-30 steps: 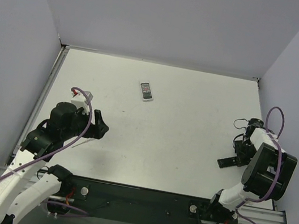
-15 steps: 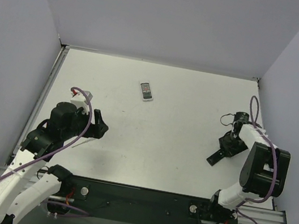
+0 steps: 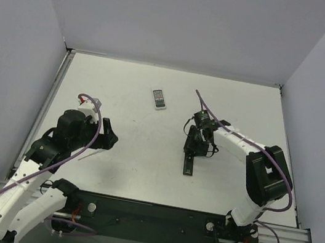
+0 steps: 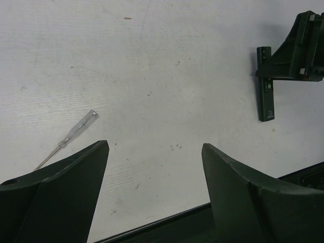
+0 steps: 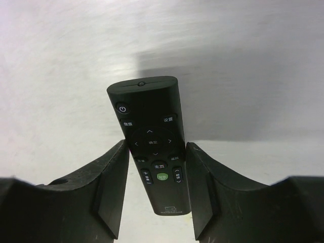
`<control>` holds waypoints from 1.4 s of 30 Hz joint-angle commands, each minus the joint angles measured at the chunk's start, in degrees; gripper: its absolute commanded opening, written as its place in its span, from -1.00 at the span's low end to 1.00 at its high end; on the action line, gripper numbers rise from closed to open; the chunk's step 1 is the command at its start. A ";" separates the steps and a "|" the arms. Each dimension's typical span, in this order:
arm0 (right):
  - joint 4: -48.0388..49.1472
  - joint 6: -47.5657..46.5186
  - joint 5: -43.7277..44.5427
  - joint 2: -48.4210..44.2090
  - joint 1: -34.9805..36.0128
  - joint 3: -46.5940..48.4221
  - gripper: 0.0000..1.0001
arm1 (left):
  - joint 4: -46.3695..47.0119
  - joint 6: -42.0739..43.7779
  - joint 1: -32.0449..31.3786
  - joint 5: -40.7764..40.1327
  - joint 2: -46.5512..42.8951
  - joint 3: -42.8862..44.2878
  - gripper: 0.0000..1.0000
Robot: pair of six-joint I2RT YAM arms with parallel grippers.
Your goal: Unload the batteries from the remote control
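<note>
The long black remote control [image 3: 189, 158] is held by my right gripper [image 3: 196, 141] near the middle of the table, its free end pointing toward the near edge. In the right wrist view my jaws clamp its two long sides, and its button face [image 5: 154, 152] with a green button faces the camera. It also shows in the left wrist view [image 4: 265, 104] at the upper right. My left gripper [image 3: 108, 138] is open and empty over the left part of the table. No batteries are visible.
A short white remote with dark buttons [image 3: 159, 99] lies toward the back centre. A thin clear-handled screwdriver [image 4: 76, 132] lies on the table near my left gripper; it also shows in the top view [image 3: 88, 156]. Grey walls enclose the table.
My right arm has swung from the right side of the table to the centre, carrying the black remote. The left arm has barely moved.
</note>
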 commanded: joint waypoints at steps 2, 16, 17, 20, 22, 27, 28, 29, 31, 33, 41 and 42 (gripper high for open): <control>6.36 -5.98 -10.95 -2.56 4.19 -0.99 -0.46 | -0.61 -3.28 0.13 2.33 4.39 2.53 0.68; 18.33 -15.66 -17.75 -8.99 18.86 -2.50 -0.49 | 18.36 -16.90 -0.48 22.74 15.04 -0.72 0.49; 19.21 -15.57 -16.87 -9.17 19.48 -2.50 -0.49 | 20.46 -17.25 -0.57 23.09 16.00 -1.50 0.49; 21.75 -14.78 -16.07 -9.78 21.42 -3.20 -0.49 | 23.28 -17.78 -1.88 22.31 17.76 -2.74 0.48; 22.64 -14.60 -15.72 -10.48 22.38 -3.55 -0.49 | 23.99 -18.13 -2.32 21.61 18.82 -3.62 0.48; 26.68 -14.34 -15.72 -11.72 25.28 -6.01 -0.49 | 28.99 -19.10 -3.55 22.39 22.33 -5.29 0.47; 27.21 -14.34 -15.81 -12.07 25.64 -6.27 -0.49 | 29.87 -19.71 -3.91 23.27 22.95 -5.64 0.47; 27.82 -14.34 -15.81 -12.07 25.90 -6.80 -0.50 | 31.19 -20.07 -4.17 23.62 24.26 -5.73 0.47; 28.09 -14.16 -15.37 -11.98 26.34 -6.89 -0.50 | 32.51 -20.42 -5.22 23.89 25.32 -5.99 0.45; 28.53 -13.90 -15.02 -12.07 26.61 -7.24 -0.50 | 32.87 -20.42 -5.84 23.19 26.82 -6.26 0.44; 30.47 -13.28 -11.16 -12.95 27.22 -8.56 -0.51 | 33.14 -22.18 -7.16 22.31 29.11 -8.28 0.17; 30.38 -13.37 -10.98 -12.69 27.22 -8.47 -0.52 | 33.13 -22.70 -7.16 22.39 29.28 -8.37 0.15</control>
